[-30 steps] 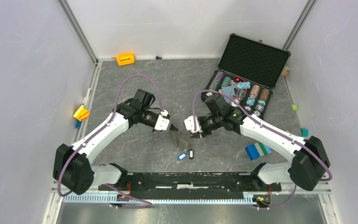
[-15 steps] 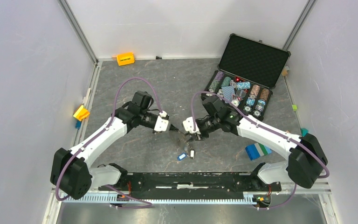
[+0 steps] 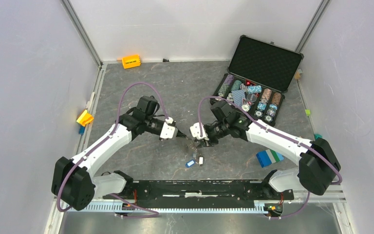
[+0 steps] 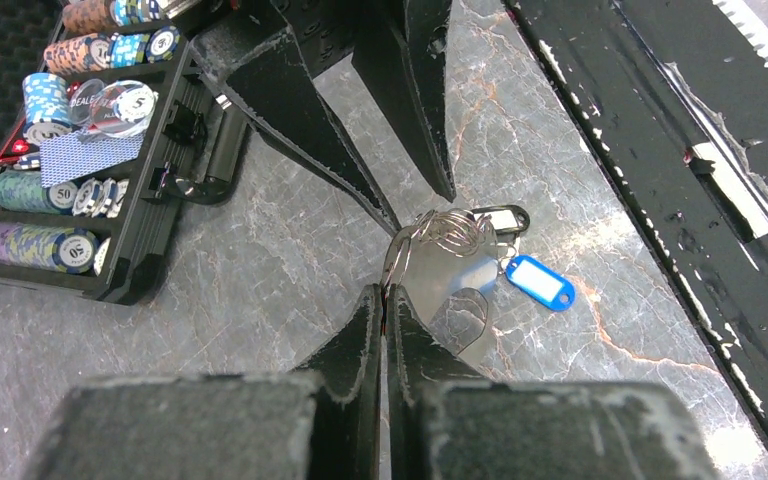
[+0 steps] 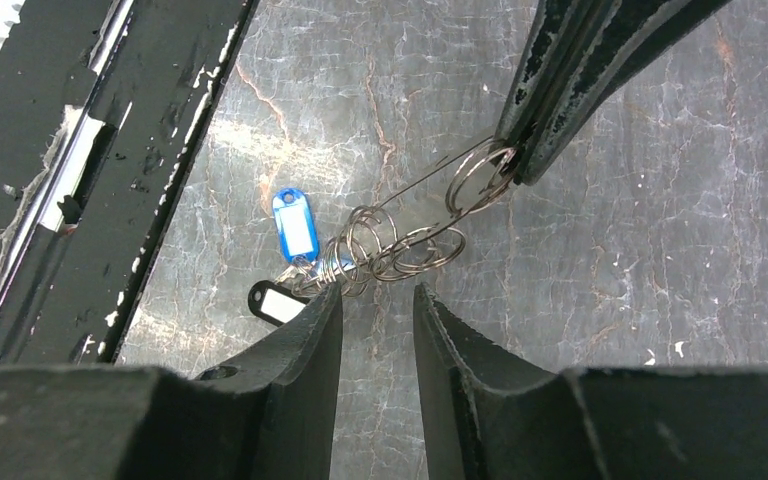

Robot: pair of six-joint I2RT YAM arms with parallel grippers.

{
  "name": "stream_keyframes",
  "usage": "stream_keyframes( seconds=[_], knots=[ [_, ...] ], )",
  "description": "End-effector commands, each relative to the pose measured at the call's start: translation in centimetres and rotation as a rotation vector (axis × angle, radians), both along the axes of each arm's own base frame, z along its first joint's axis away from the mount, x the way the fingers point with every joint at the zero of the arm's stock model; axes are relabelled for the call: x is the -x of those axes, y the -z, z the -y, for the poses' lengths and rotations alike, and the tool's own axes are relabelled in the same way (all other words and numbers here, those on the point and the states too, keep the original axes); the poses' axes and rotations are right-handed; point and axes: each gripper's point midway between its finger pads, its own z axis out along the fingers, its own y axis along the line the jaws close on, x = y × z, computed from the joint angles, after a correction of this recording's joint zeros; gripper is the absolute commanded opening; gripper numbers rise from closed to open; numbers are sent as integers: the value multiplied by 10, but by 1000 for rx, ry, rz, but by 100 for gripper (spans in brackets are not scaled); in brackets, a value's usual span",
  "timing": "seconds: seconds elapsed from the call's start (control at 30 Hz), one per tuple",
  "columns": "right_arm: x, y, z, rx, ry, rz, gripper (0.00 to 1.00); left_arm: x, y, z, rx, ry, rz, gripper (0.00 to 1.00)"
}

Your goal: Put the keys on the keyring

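The keyring [image 5: 410,235], a chain of thin wire loops, hangs slanted over the table. My left gripper [image 4: 384,295] is shut on its upper end loop [image 5: 480,180]. Its lower end reaches the keys: a blue-tagged key [image 5: 295,225] and a black-tagged key [image 5: 275,303], both lying on the table. I cannot tell whether they are threaded on. My right gripper [image 5: 378,290] is open, its fingertips just short of the lower loops, with nothing between them. From above, the two grippers meet nose to nose at the keyring [image 3: 191,142], with the blue key [image 3: 190,163] just nearer.
An open black case [image 3: 265,61] of poker chips stands at the back right. An orange block [image 3: 131,61] lies at the back, a yellow one [image 3: 84,117] at the left wall, and a blue-green block [image 3: 269,157] at the right. The black base rail [image 3: 195,187] runs along the near edge.
My right gripper has come down slightly beside the keyring and narrowed its jaws a little. My left gripper, still shut on the ring, has not moved.
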Motion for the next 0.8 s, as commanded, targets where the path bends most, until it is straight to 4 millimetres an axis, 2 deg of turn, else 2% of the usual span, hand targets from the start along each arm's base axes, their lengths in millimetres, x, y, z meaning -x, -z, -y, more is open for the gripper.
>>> stream_keyframes(
  seconds=[0.0,0.1,0.23,0.4,0.53,0.63,0.77],
  knots=[
    [-4,1,2,1,24,-10,38,7,-15,3,54,23,14,2],
    [-11,-3,7,-3,64,19,38,2,-15,1,54,-13,-7,2],
    [-22,-21,15,-31,120,124,37,-7,-20,2,70,-88,-83,2],
    [-27,-49,20,-86,157,228,37,-38,-43,8,135,-387,-319,2],
    [-29,-65,19,-125,182,261,37,-44,-46,4,102,-516,-473,2],
    [-29,-68,14,-128,193,259,38,-48,-48,2,110,-596,-547,2],
    [-30,-62,8,-108,206,249,38,-54,-48,-1,109,-691,-623,2]
  ],
)
